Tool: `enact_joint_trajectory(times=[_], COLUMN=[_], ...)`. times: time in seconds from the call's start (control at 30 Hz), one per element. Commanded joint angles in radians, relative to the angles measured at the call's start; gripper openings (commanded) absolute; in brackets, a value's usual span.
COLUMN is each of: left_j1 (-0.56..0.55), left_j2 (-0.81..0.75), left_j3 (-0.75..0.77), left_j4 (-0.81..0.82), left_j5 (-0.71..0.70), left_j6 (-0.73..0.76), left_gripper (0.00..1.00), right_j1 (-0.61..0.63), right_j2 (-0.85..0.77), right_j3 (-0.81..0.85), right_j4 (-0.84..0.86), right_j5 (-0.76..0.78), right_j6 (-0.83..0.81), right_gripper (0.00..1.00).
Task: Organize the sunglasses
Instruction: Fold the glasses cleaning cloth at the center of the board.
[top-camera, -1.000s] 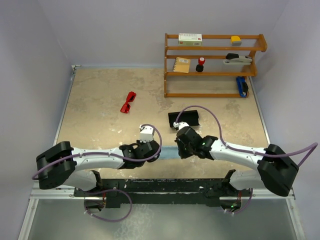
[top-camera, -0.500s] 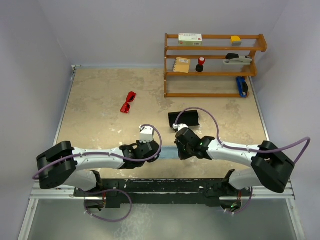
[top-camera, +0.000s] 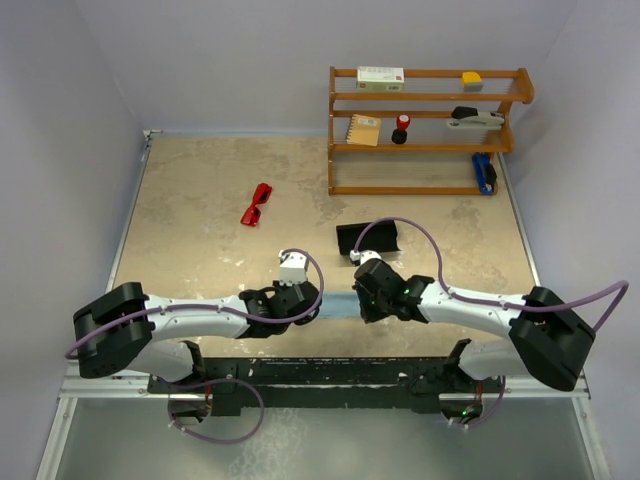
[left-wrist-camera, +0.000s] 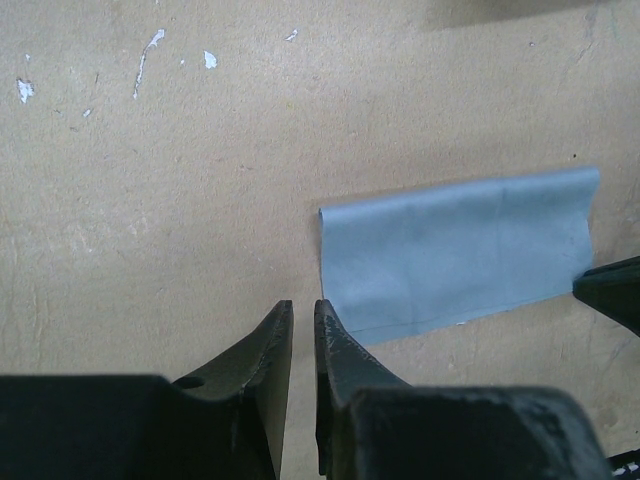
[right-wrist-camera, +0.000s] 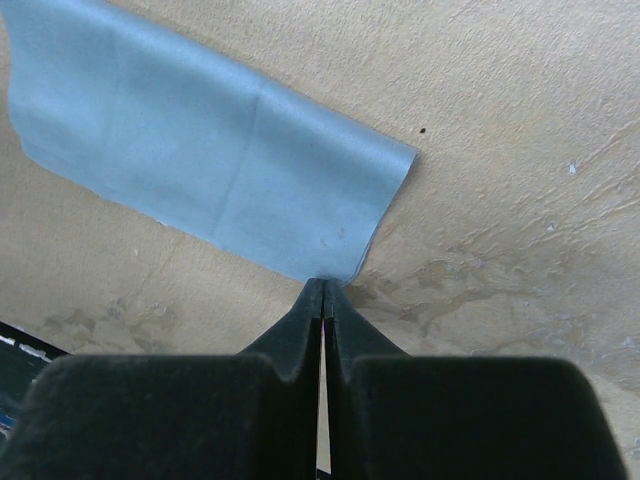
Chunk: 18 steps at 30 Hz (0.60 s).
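The red sunglasses (top-camera: 257, 204) lie folded on the table at the far left, away from both grippers. A light blue cloth (top-camera: 338, 304) lies flat between the grippers near the front edge; it also shows in the left wrist view (left-wrist-camera: 455, 255) and the right wrist view (right-wrist-camera: 210, 160). My right gripper (right-wrist-camera: 325, 288) is shut, pinching the cloth's near corner. My left gripper (left-wrist-camera: 303, 308) is all but shut with a thin gap, holding nothing, its tips just beside the cloth's left corner. The black case (top-camera: 367, 238) lies behind the right gripper.
A wooden shelf (top-camera: 430, 130) stands at the back right with a notebook, a box, a red-capped bottle and other small items. The right gripper's fingertip (left-wrist-camera: 610, 290) shows at the cloth's far end in the left wrist view.
The right arm's elbow has swung a little and its gripper has shifted slightly at the cloth's right end. The left arm, sunglasses and case have not moved.
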Motion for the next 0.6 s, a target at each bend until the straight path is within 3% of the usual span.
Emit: enact_joint_trajectory(times=[0.0,0.57], left_j1=[-0.005,-0.009], left_j2=[-0.009,0.034], left_j3=[-0.003,-0.015], left_j4=[0.035,0.118], left_j5=[-0.006,0.05], left_j6=[-0.021,-0.042], left_gripper=[0.11,0.03], right_j1=[0.005,0.005], right_j2=[-0.006,0.021], right_j3=[-0.019,0.107], right_j4=[-0.042,0.003], right_j5=[0.019,0.027], right_j6=[0.014,-0.016], right_gripper=[0.0,0.0])
